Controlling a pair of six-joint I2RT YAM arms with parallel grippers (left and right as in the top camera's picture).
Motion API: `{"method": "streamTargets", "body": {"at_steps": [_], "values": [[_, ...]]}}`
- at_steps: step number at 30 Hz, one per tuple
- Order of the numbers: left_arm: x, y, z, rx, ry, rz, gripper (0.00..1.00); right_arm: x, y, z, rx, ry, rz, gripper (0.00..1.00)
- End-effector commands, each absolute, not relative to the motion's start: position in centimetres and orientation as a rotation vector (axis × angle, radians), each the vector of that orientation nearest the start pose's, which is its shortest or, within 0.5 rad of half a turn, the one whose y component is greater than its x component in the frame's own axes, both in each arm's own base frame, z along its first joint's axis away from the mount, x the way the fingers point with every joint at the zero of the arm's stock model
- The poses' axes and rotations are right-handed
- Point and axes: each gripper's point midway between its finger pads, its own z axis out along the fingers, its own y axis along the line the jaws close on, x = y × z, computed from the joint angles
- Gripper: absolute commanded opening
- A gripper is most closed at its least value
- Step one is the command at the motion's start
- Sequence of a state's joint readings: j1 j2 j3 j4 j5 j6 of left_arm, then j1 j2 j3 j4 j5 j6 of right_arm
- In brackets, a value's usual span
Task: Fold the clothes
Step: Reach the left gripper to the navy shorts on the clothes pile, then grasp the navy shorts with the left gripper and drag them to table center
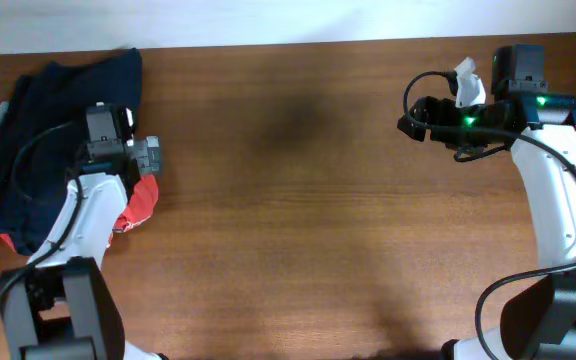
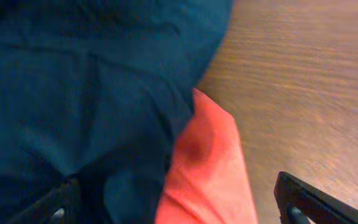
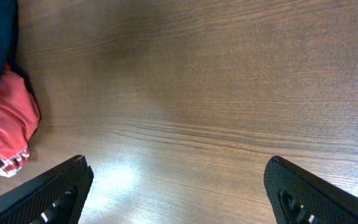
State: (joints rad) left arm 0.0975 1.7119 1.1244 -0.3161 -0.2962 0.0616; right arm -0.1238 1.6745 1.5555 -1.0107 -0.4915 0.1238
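While hanging wide open and empty, the left hand (image 2: pixel 178 208) is risking pinching the bright red T-shirt (image 2: pixel 207 168) with the dark navy fabric shorts (image 2: pixel 73 81).

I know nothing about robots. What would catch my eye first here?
A crumpled heap at the table's left edge: dark navy shorts on top, a red T-shirt poking out beneath. The left gripper is open right above it; the right gripper, also open, is over plain wood on the other side.
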Motion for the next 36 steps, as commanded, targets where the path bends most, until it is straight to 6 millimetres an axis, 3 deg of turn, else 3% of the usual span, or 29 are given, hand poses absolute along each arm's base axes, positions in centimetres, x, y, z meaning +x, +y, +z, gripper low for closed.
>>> {"method": "streamTargets", "body": {"at_steps": [1, 3, 6, 12, 20, 24, 26, 28, 30, 32, 36], "values": [[43.6, 11.3, 11.2, -0.219, 2.421, 0.579, 0.92, 40.2, 3.0, 22.2, 0.138, 2.574, 0.631, 0.92], [43.4, 11.9, 11.5, -0.235, 2.412, 0.623, 0.84, 40.3, 3.0, 22.3, 0.137, 2.572, 0.630, 0.92], [43.2, 12.1, 11.5, -0.242, 2.415, 0.647, 0.80, 40.3, 3.0, 22.3, 0.137, 2.572, 0.630, 0.92], [42.1, 13.0, 10.1, -0.251, 2.467, 0.732, 0.61, 40.4, 3.0, 22.4, 0.135, 2.566, 0.629, 0.92], [41.9, 13.6, 10.2, -0.296, 2.461, 0.779, 0.04, 40.4, 3.0, 22.4, 0.134, 2.565, 0.629, 0.92], [44.1, 12.9, 15.0, -0.338, 2.384, 0.700, 0.00, 40.6, 3.0, 22.5, 0.130, 2.556, 0.627, 0.92], [45.6, 11.9, 19.2, -0.322, 2.326, 0.644, 0.01, 40.6, 3.0, 22.5, 0.130, 2.554, 0.626, 0.92], [47.6, 9.8, 25.6, -0.283, 2.230, 0.530, 0.01, 40.6, 3.0, 22.5, 0.130, 2.554, 0.626, 0.92], [49.4, 6.4, 32.9, -0.206, 2.105, 0.368, 0.01, 40.7, 3.0, 22.5, 0.130, 2.553, 0.626, 0.89], [50.1, 3.0, 39.1, -0.129, 1.977, 0.237, 0.01, 40.8, 2.9, 22.9, 0.127, 2.538, 0.622, 0.86], [49.3, -4.7, 47.3, 0.031, 1.788, 0.033, 0.00, 41.2, 1.7, 25.5, 0.146, 2.482, 0.599, 0.86]]}}
